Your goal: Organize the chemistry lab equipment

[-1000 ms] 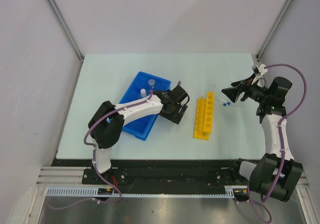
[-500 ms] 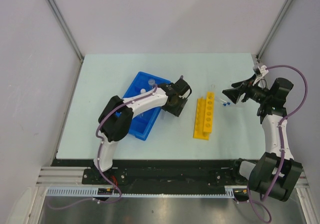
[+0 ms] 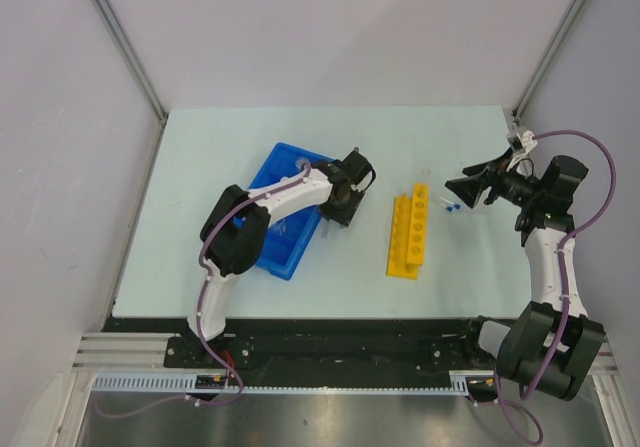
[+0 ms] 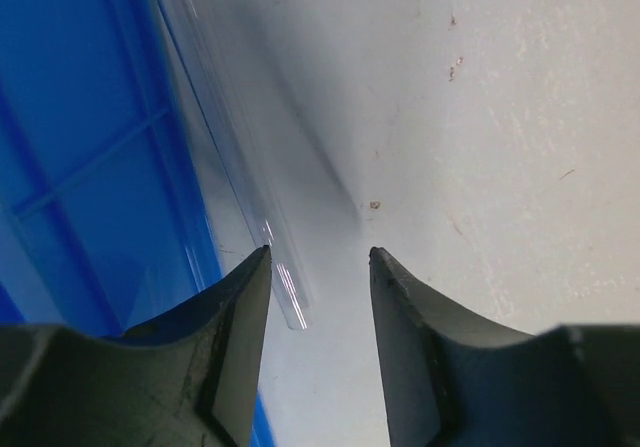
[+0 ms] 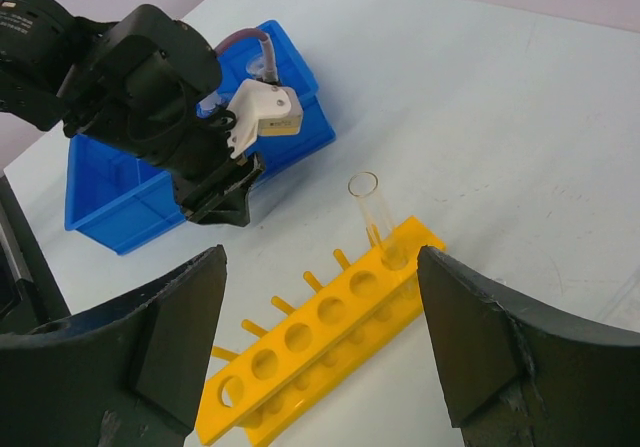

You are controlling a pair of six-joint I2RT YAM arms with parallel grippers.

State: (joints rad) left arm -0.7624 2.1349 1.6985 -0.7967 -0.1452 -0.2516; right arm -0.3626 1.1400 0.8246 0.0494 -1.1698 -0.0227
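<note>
Reaching from its base at the near edge, the left arm stretches its white forearm across the blue tray [image 3: 280, 259], wrist bent down just past the tray's right-hand wall. The tray sits left of centre on the surface [image 3: 200, 167], angled, with a small clear flask [image 3: 303, 165] in its far end.

The left pincer [image 4: 320, 257] is low over the surface, jaws part-way apart. A thin clear tube [image 4: 230, 137] lies flat alongside the tray wall. Its near end sits inside the gap, close to the left finger [image 4: 240, 327]. There is clear space on the other side, so nothing is pinched.

The yellow rack [image 3: 408, 237] is right of centre, well apart from the tray, with its long axis running near to far. One clear tube [image 3: 424, 175] stands upright in the farthest hole. The other holes are open in the right wrist view.

Two tiny blue-tipped droppers [image 3: 452, 207] lie on the surface just right of the rack's far end.

The right arm rises from its base at the near right, elbow high and folded, forearm pointing left. The right pincer [image 3: 458, 191] hangs in the air above the droppers, aimed toward the rack, jaws spread wide and empty.
</note>
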